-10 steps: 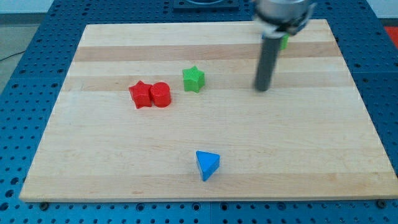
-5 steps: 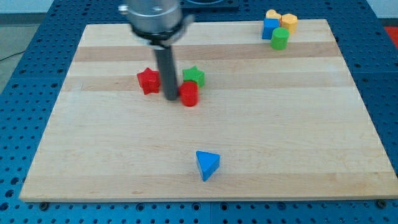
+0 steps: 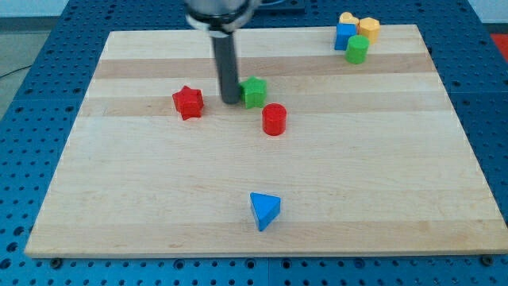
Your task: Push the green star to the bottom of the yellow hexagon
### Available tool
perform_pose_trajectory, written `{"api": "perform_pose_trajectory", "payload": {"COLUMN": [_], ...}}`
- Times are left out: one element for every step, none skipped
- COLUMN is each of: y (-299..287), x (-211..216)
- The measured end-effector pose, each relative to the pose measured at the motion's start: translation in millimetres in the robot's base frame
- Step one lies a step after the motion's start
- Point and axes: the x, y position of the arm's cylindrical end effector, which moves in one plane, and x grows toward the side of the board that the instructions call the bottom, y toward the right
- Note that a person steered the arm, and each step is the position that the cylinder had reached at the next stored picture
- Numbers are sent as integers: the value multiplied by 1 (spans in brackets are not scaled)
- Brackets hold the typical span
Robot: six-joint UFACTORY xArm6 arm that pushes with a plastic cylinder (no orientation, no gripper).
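Note:
The green star (image 3: 255, 92) lies on the wooden board (image 3: 381, 175), left of its centre and towards the view's top. My tip (image 3: 230, 101) stands right against the star's left side. The yellow hexagon (image 3: 368, 28) sits at the view's top right corner of the board, far to the right of the star. It is packed with another yellow block (image 3: 347, 17), a blue block (image 3: 344, 36) and a green cylinder (image 3: 357, 49) just below it.
A red star (image 3: 188, 102) lies left of my tip. A red cylinder (image 3: 274, 119) lies just below and right of the green star. A blue triangular block (image 3: 263, 210) lies near the board's bottom edge.
My tip swept from the right to the red blocks, then up beside the green star. The red cylinder was pushed away from the red star to the right. The green star shifted slightly right.

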Motion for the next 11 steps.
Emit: {"api": "perform_pose_trajectory", "payload": {"y": [61,126,174,136,58,95,138,162,187,195,194], "x": [0,0,-8,1,-2,-28,-42,-56,-58,-56,-24]}}
